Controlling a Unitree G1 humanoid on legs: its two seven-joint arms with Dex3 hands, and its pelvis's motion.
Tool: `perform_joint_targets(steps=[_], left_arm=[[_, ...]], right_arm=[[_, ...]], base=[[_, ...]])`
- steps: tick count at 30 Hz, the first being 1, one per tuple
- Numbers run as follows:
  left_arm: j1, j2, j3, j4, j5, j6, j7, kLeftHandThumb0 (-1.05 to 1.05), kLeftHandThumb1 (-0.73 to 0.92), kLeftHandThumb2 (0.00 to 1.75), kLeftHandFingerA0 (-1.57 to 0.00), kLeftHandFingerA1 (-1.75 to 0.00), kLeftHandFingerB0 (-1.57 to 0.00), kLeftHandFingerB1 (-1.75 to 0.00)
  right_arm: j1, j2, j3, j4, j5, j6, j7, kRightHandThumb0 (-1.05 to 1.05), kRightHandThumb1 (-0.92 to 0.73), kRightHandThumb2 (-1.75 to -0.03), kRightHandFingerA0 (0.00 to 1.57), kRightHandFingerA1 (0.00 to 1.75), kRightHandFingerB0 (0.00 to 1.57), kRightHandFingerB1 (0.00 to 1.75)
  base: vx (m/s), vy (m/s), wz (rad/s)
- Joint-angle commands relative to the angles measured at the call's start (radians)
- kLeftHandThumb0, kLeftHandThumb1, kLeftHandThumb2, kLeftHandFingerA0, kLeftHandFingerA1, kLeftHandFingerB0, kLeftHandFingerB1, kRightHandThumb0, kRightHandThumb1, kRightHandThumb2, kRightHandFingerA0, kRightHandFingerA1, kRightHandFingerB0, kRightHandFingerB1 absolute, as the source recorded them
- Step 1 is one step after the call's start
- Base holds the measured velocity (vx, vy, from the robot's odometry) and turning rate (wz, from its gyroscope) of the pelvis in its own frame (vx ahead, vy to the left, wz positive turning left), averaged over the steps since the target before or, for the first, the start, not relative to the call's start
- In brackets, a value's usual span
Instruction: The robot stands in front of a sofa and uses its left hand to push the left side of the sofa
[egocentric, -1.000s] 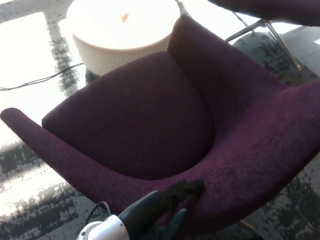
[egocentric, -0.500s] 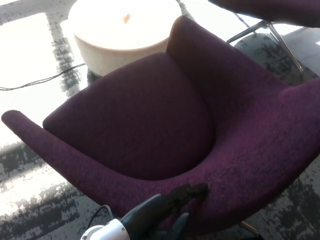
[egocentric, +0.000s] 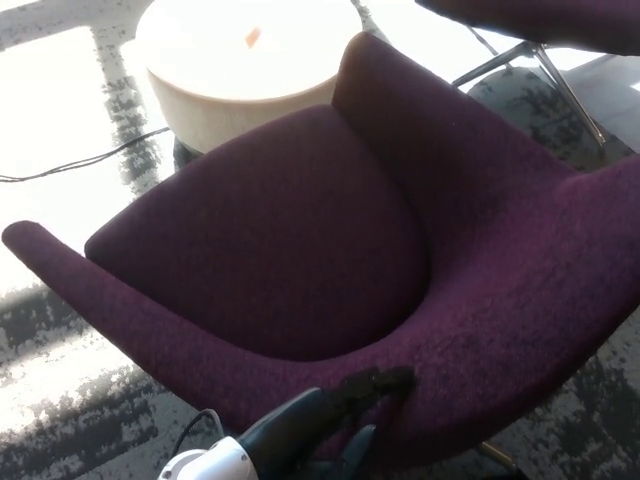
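Pressing the sofa (egocentric: 300, 240), the left hand (egocentric: 350, 400) shows only partly

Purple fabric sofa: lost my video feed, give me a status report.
Left hand fingertips pressed on purple fabric sofa near armrest. Right hand not in view. Round white table close behind sofa, black cable on floor.

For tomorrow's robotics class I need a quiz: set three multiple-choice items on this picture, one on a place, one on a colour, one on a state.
1. Where is the round table?
A. behind the sofa's far edge
B. on the seat
C. under the robot's arm

2. What colour is the sofa?
A. green
B. grey
C. purple

3. What is the left hand doing?
A. hanging clear of everything
B. touching the sofa's near edge
C. holding a cup

Answers: 1 A, it stands beyond the seat; 2 C, the fabric is dark purple; 3 B, a fingertip meets the armrest.
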Motion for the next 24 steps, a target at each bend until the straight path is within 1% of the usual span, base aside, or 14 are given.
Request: perform_joint_targets(steps=[1, 4, 6, 9, 10, 12, 13, 16, 17, 18, 20, 21, 22, 24], left_arm=[[0.033, 0.026, -0.019, 0.001, 0.015, 0.022, -0.064, -0.89, 0.86, 1.22, 0.0, -0.15, 0.0, -0.13], [0.035, 0.038, -0.006, -0.003, 0.008, 0.026, -0.06, -0.87, 0.86, 1.22, 0.0, -0.17, 0.0, -0.15], [0.03, 0.053, 0.009, 0.009, 0.013, 0.019, -0.049, -0.95, 0.9, 1.23, -0.06, -0.14, -0.07, -0.12], [0.034, 0.055, 0.039, -0.003, -0.015, 0.064, -0.055, -0.96, 0.87, 1.21, -0.05, -0.15, -0.05, -0.1], [0.039, 0.062, 0.052, -0.014, -0.018, 0.075, -0.056, -0.97, 0.88, 1.21, -0.06, -0.14, -0.06, -0.1], [0.038, 0.062, 0.072, 0.002, -0.019, 0.055, -0.049, -0.95, 0.87, 1.2, -0.08, -0.19, -0.08, -0.12], [0.038, 0.067, 0.083, 0.006, -0.017, 0.06, -0.046, -0.95, 0.86, 1.21, -0.08, -0.19, -0.08, -0.12], [0.038, 0.079, 0.108, 0.033, -0.014, 0.021, -0.044, -0.95, 0.87, 1.21, -0.09, -0.22, -0.08, -0.13], [0.037, 0.08, 0.113, 0.04, -0.014, 0.016, -0.045, -0.95, 0.87, 1.21, -0.09, -0.22, -0.08, -0.13], [0.037, 0.084, 0.132, 0.053, -0.022, 0.014, -0.048, -0.94, 0.87, 1.21, -0.08, -0.21, -0.08, -0.13], [0.033, 0.085, 0.156, 0.083, -0.037, -0.007, -0.059, -0.9, 0.84, 1.19, -0.06, -0.23, -0.06, -0.16], [0.032, 0.09, 0.163, 0.089, -0.035, -0.009, -0.061, -0.9, 0.84, 1.19, -0.07, -0.23, -0.06, -0.16], [0.032, 0.094, 0.177, 0.099, -0.042, -0.013, -0.071, -0.94, 0.87, 1.2, -0.08, -0.2, -0.07, -0.13], [0.033, 0.103, 0.198, 0.113, -0.051, -0.023, -0.088, -0.94, 0.87, 1.2, -0.07, -0.19, -0.07, -0.12]], right_arm=[[0.0, -0.017, 0.001, 0.003, -0.008, -0.002, -0.011, -0.88, -0.6, -1.37, 0.5, 1.11, 0.0, 0.82], [0.0, -0.018, -0.002, 0.004, -0.005, -0.01, -0.01, -0.93, -0.61, -1.39, 0.57, 1.16, 0.0, 0.83], [-0.002, -0.02, -0.001, 0.004, -0.007, -0.003, -0.01, -0.89, -0.59, -1.37, 0.53, 1.11, 0.0, 0.82], [-0.002, -0.021, -0.003, 0.004, -0.005, -0.001, -0.007, -0.9, -0.59, -1.38, 0.54, 1.13, 0.0, 0.82], [-0.001, -0.021, -0.001, 0.004, -0.007, -0.006, -0.008, -0.95, -0.61, -1.4, 0.61, 1.19, 0.0, 0.85], [-0.003, -0.019, 0.0, 0.004, -0.008, -0.006, -0.01, -0.98, -0.6, -1.4, 0.67, 1.24, 0.0, 0.86], [-0.002, -0.018, -0.002, 0.004, -0.006, -0.008, -0.008, -1.0, -0.6, -1.41, 0.76, 1.29, 0.0, 0.87], [0.004, -0.018, -0.001, 0.005, -0.007, -0.003, -0.008, -0.92, -0.58, -1.37, 0.62, 1.18, 0.0, 0.83], [0.004, -0.019, 0.0, 0.005, -0.008, -0.004, -0.009, -0.92, -0.58, -1.37, 0.62, 1.18, 0.0, 0.83], [0.004, -0.019, 0.001, 0.005, -0.01, -0.008, -0.015, -0.95, -0.6, -1.39, 0.71, 1.24, 0.0, 0.84], [0.002, -0.02, 0.002, 0.005, -0.011, -0.006, -0.015, -0.92, -0.58, -1.38, 0.73, 1.24, 0.0, 0.83], [0.001, -0.02, 0.001, 0.005, -0.01, -0.005, -0.012, -0.93, -0.58, -1.37, 0.85, 1.31, 0.0, 0.84], [0.001, -0.019, -0.001, 0.006, -0.008, -0.003, -0.006, -0.91, -0.56, -1.36, 0.72, 1.23, 0.0, 0.83], [0.002, -0.018, -0.003, 0.006, -0.007, -0.001, -0.004, -0.91, -0.57, -1.36, 0.69, 1.21, 0.0, 0.83]], base=[[0.0, 0.0, 0.0], [0.0, 0.0, 0.0], [0.0, 0.0, 0.0], [0.0, 0.0, 0.0], [0.0, 0.0, 0.0], [0.0, 0.0, 0.0], [0.0, 0.0, 0.0], [0.0, 0.0, 0.0], [0.0, 0.0, 0.0], [0.0, 0.0, 0.0], [0.0, 0.0, 0.0], [0.0, 0.0, 0.0], [0.0, 0.0, 0.0], [0.0, 0.0, 0.0]])
